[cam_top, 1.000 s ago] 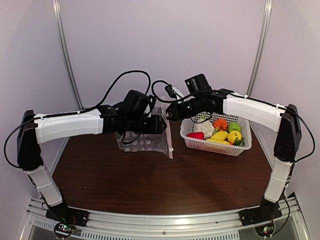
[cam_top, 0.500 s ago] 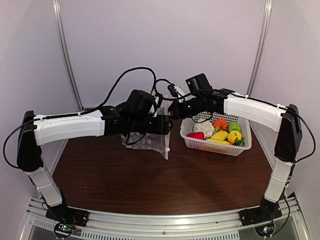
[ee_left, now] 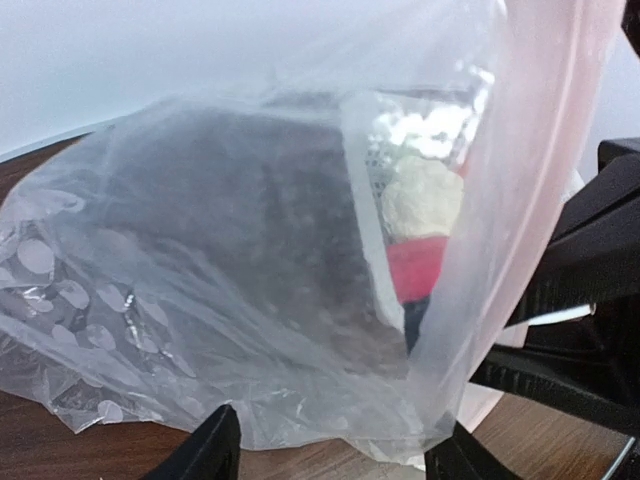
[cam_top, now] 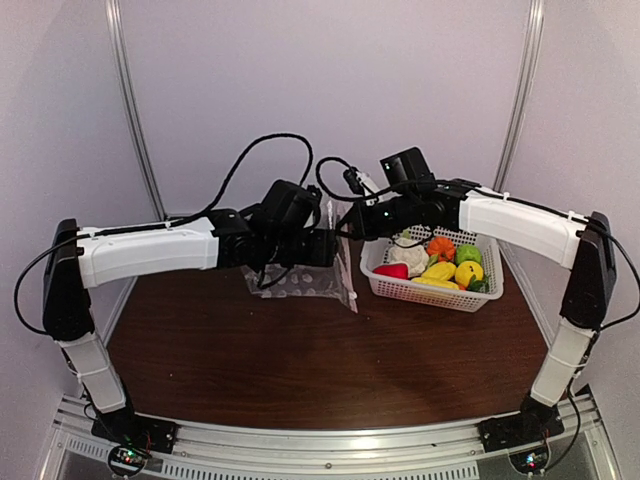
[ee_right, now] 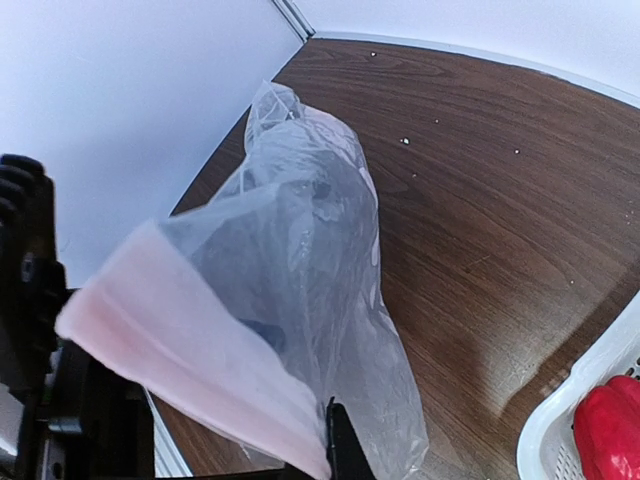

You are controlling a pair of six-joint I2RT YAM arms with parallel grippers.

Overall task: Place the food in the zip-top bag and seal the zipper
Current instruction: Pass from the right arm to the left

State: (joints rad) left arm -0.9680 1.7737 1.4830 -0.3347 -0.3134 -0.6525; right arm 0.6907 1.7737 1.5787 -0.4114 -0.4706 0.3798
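Note:
The zip-top bag (cam_top: pixel 305 280), clear with white dots, hangs above the table between my two grippers. My right gripper (cam_top: pixel 352 222) is shut on the bag's mouth edge; in the right wrist view the gripper (ee_right: pixel 335 450) pinches that pale pinkish edge band (ee_right: pixel 180 340). My left gripper (cam_top: pixel 325 247) is open at the bag. In the left wrist view its fingers (ee_left: pixel 215 450) stand wide apart under the bag (ee_left: pixel 250 280). The food lies in the white basket (cam_top: pixel 430 292): cauliflower (cam_top: pixel 408 258), red pepper (cam_top: pixel 391 270), pumpkin (cam_top: pixel 440 247), green apple (cam_top: pixel 468 254), lemons (cam_top: pixel 440 270). I cannot make out the slider.
The basket stands at the back right of the brown table (cam_top: pixel 300 370), just right of the bag. Its corner (ee_right: pixel 560 430) and the red pepper (ee_right: pixel 610 430) show in the right wrist view. White walls close in the back and sides.
Both grippers have moved a little up and to the right with the bag. The bag has lifted and now hangs closer to the basket.

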